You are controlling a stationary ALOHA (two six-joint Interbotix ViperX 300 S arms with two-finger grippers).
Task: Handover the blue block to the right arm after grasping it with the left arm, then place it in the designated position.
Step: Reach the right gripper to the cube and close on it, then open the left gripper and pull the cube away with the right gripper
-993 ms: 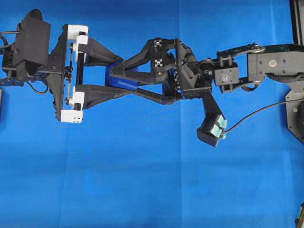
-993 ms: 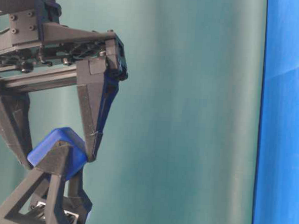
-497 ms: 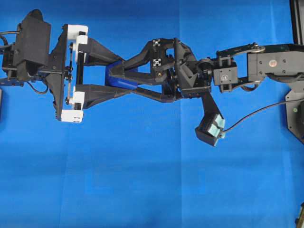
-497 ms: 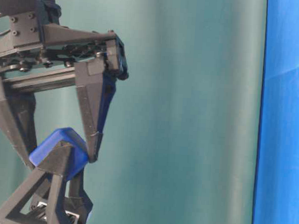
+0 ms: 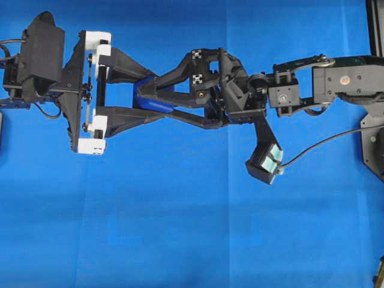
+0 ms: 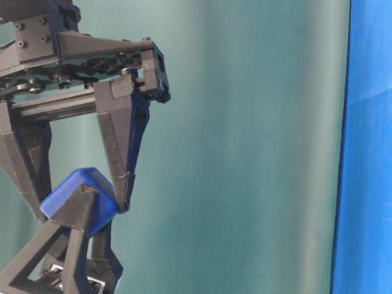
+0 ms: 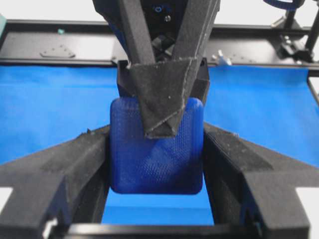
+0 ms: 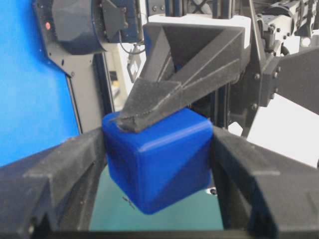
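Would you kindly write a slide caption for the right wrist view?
Mid-handover: the blue block is pinched by the right gripper while the left gripper also clamps it.

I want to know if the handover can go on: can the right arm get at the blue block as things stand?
Probably yes: the right end effector already has a finger on each side of the blue block, though the left end effector also grips it.

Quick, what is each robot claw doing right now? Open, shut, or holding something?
Left gripper: closed on the blue block.
Right gripper: closed on the same blue block, fingers touching its sides.
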